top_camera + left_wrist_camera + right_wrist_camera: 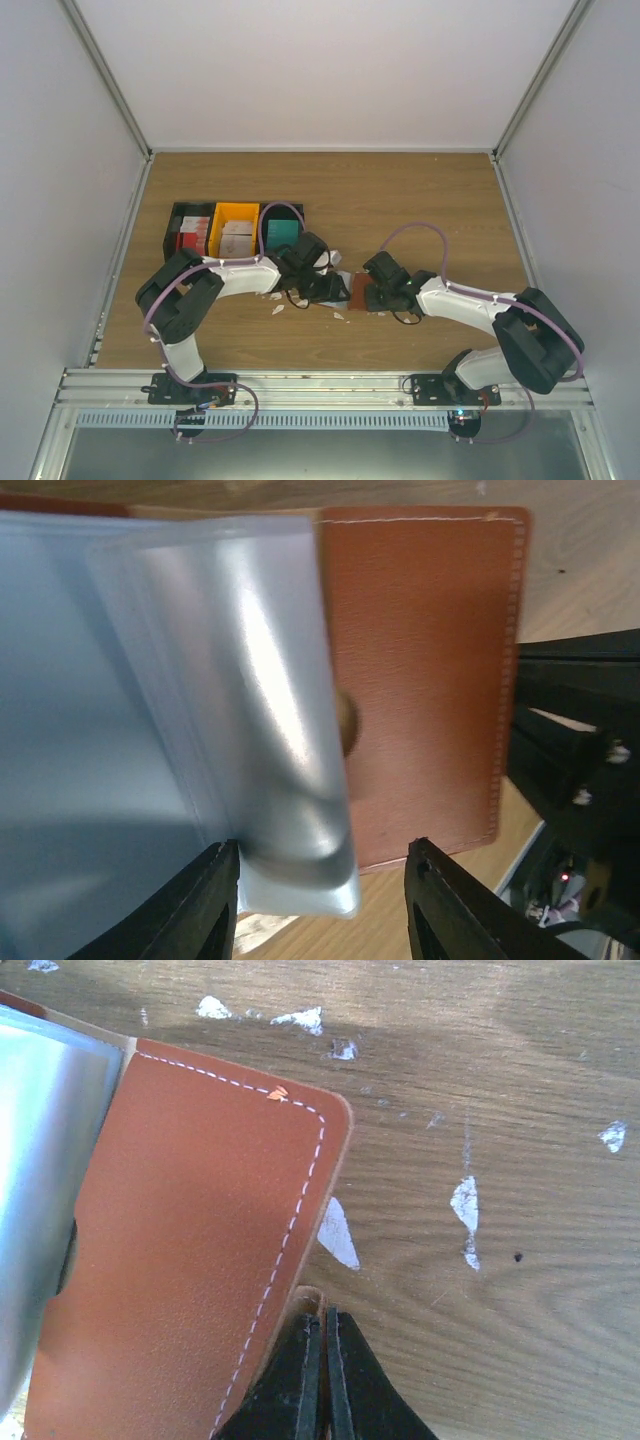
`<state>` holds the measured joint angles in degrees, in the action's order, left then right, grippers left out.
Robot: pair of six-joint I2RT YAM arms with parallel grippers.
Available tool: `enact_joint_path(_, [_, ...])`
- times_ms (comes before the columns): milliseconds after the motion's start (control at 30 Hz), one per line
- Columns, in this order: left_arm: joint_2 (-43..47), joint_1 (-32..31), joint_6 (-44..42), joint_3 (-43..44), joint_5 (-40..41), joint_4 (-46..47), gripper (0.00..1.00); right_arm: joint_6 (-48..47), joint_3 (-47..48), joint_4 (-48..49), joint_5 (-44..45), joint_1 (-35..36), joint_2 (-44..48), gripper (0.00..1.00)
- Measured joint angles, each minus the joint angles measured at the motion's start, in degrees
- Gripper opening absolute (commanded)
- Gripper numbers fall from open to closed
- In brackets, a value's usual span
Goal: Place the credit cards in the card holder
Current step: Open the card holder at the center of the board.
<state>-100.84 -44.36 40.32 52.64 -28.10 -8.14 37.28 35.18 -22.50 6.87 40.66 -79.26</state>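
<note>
Top view: reddish-brown leather bifold card holder (360, 292) at frame ctr, mostly hidden under both grippers. Clear plastic sleeve (200, 680) blocks its left half. Thin red/pinkish/teal credit cards (282, 232) blurry in black-and-orange plastic bins (236, 206), upper left. L gripper (322, 865) fingers apart, sleeve corner btwn. R gripper (323, 1325) fingers together at holder edge; grip unclear.

Open brown card holder (200, 1240); credit cards (283, 232) apart
</note>
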Motion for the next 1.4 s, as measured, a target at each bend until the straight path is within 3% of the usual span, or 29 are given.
enact_joint_path(333, [-3.26,-1.25,0.22,4.79,-3.39,2.16,0.47,1.16,-2.58,2.16,-0.66,-0.04,3.13,0.02])
enact_joint_path(700, [-5.44,-1.79,2.21,6.58,-3.34,3.45,0.39,7.45,-4.55,1.86,4.52,-0.55,14.38,0.47])
enact_joint_path(967, [-5.51,-2.29,2.34,6.58,-3.41,3.72,0.31,5.79,-3.13,1.51,1.33,-4.07,13.79,0.53])
enact_joint_path(1233, [-5.97,-2.49,2.25,6.67,-3.63,4.11,0.3,0.2,-1.33,3.67,-6.32,-7.26,7.65,0.74])
enact_joint_path(1400, [-6.75,-2.51,2.19,7.3,-4.13,4.48,0.3,-1.9,-1.29,3.63,-7.74,-7.48,7.65,0.73])
